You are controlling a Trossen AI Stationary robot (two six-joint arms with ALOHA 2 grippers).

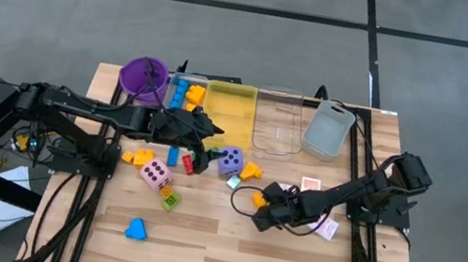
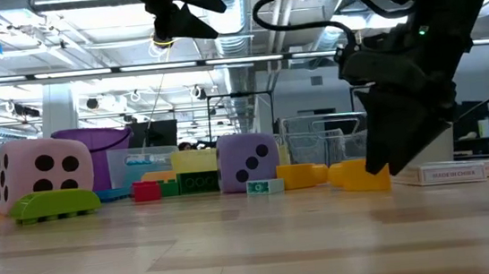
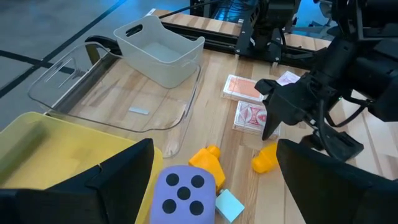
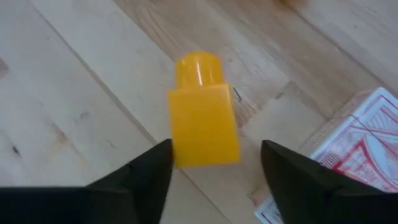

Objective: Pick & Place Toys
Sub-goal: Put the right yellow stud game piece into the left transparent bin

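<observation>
Right wrist view: yellow block (image 4: 202,115) lies on its side on the wood table (image 4: 74,93), its near end between the right gripper (image 4: 214,165) fingers, jaws spread w/ gaps on both sides, nothing clamped yet. A red-patterned card pack (image 4: 348,149) lies just beside it. From above, the right gripper (image 1: 264,214) sits low at the table's right-centre, the block (image 1: 258,198) at its tip, cards (image 1: 311,184) near. Low view shows the dark fingers (image 2: 402,135) down at the tabletop over the block (image 2: 361,175). Farther left: purple die (image 1: 230,160), pink die (image 1: 155,173), a green block (image 1: 169,198) and a blue piece (image 1: 136,228) nearer the front edge. Left gripper (image 1: 212,130) hangs over the pile by the yellow tray (image 1: 231,102), jaws wide, empty. Clear tray (image 1: 278,119), grey tray (image 1: 328,130) & purple cup (image 1: 143,78) line the far edge.
</observation>
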